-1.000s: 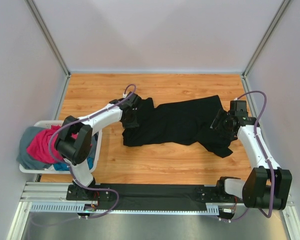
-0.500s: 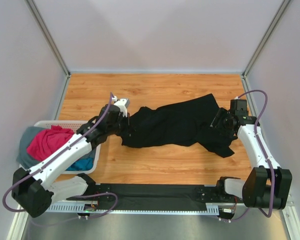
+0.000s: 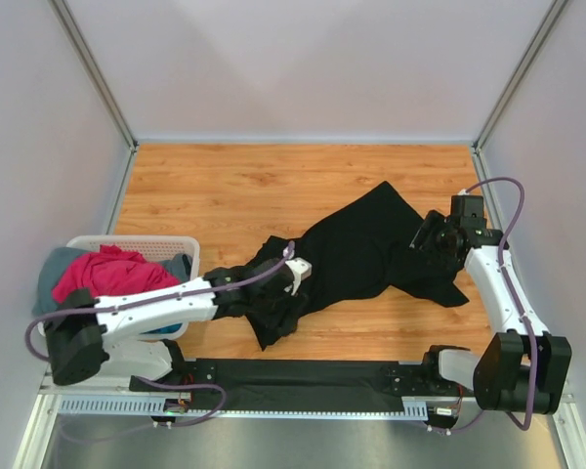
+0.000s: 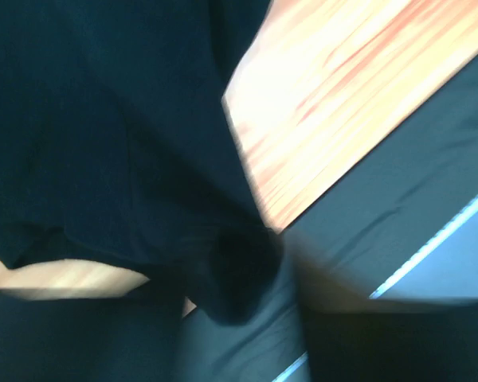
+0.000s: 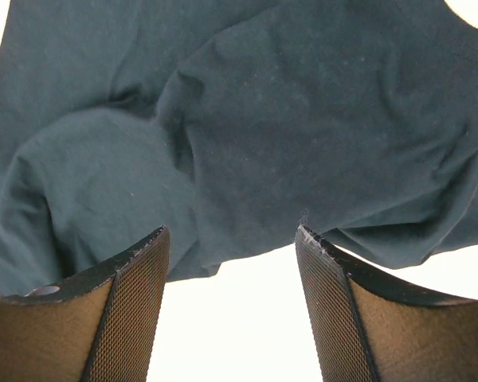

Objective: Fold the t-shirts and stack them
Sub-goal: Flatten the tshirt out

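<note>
The large black t-shirt [image 3: 371,244] lies diagonally across the wooden table, its left end bunched near the front. My left gripper [image 3: 285,289] is over that bunched end. The left wrist view shows black cloth [image 4: 103,143], table and mat, with its blurred jaws open at the bottom. My right gripper [image 3: 432,237] sits at the shirt's right end. It stands open [image 5: 233,232] with only bare table between the fingers, and the cloth [image 5: 303,119] lies just past the tips. A magenta-pink t-shirt [image 3: 103,274] and a grey one [image 3: 49,278] are heaped in the basket.
The white slotted basket [image 3: 127,242] stands at the left edge of the table, beside the left arm. A dark mat [image 3: 322,376] runs along the near edge between the arm bases. Metal posts and pale walls close in both sides.
The left arm has swung from the shirt's far-left end down toward the near edge, and the shirt's left end has come with it. The right arm has barely moved.
</note>
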`<state>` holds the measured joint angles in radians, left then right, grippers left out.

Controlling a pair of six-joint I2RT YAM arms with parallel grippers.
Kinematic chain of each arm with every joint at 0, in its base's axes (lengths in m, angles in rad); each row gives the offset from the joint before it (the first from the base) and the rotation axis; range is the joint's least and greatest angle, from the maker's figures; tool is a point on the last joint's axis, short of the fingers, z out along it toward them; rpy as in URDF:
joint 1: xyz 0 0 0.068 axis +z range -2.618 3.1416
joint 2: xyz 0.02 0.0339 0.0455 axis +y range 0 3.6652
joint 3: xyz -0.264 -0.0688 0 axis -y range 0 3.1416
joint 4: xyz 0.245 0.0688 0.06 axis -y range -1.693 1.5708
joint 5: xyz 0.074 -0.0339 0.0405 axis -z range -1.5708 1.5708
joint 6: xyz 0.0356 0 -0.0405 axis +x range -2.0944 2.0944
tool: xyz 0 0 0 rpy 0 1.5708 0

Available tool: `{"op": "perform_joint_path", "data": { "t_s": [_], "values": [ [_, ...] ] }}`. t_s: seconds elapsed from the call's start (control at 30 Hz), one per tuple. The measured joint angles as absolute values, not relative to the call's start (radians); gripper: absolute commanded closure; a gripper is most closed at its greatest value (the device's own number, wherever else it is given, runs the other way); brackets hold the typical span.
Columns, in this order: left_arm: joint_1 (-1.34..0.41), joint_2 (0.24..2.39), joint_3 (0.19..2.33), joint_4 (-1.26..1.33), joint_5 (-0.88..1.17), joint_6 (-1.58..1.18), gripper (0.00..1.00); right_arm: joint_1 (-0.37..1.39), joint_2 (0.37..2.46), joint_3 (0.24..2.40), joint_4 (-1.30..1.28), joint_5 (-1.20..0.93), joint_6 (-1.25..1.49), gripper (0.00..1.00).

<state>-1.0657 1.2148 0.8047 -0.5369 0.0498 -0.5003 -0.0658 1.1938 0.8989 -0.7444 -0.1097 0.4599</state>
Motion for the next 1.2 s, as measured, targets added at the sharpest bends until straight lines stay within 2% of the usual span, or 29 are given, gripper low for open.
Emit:
{"op": "perform_joint_path", "data": {
  "t_s": [0.13,0.3,0.57,0.67,0.8,1.03,1.2],
  "values": [
    [-1.100,1.342,0.859,-0.620,-0.039,-0.554,0.00,-0.061,1.188,0.899,-0.749,-0.114,0.459,0.32],
    [-1.077,1.302,0.931,-0.694,-0.189,-0.618,0.00,-0.054,1.177,0.899,-0.761,-0.114,0.459,0.32],
    [-0.778,1.085,0.977,-0.714,-0.237,-0.763,0.01,-0.054,1.172,0.897,-0.760,-0.116,0.459,0.32],
    [-0.686,1.067,0.949,-0.728,-0.250,-0.870,0.01,-0.054,1.172,0.892,-0.757,-0.120,0.459,0.32],
    [-0.629,1.116,0.878,-0.732,-0.258,-1.017,0.02,-0.053,1.177,0.876,-0.750,-0.133,0.459,0.32],
    [-0.626,1.269,0.869,-0.780,-0.321,-1.254,0.01,-0.053,1.187,0.874,-0.744,-0.137,0.459,0.33],
    [-0.626,1.341,0.855,-0.760,-0.347,-1.381,0.05,-0.053,1.195,0.868,-0.742,-0.136,0.459,0.33]
  ]
}}
